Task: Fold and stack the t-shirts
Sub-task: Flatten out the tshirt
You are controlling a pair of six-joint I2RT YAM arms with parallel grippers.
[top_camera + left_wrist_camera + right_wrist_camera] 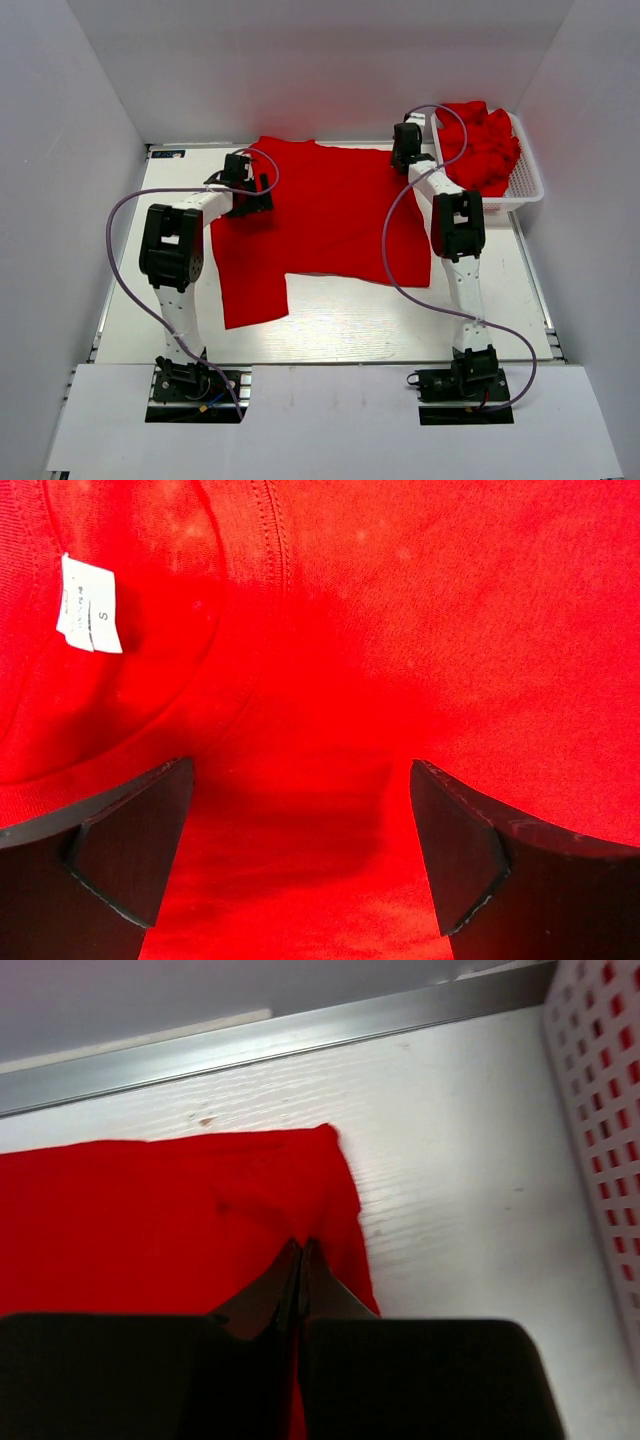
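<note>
A red t-shirt (330, 220) is spread flat on the table (400, 325) at centre frame. More t-shirts (485, 145) are heaped in the basket (530, 188) at upper right. The left gripper (300, 810) is held wide apart over the collar, near the label (90, 605). The right gripper (300, 1260) is clenched on the spread shirt's upper right corner.

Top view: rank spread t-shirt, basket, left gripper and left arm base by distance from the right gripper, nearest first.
From the right gripper:
1. spread t-shirt: touching, its far right corner sits in the shut fingers.
2. basket: just to the right, at the far side.
3. left gripper: across the shirt, on the left, open.
4. left arm base: near left edge.
</note>
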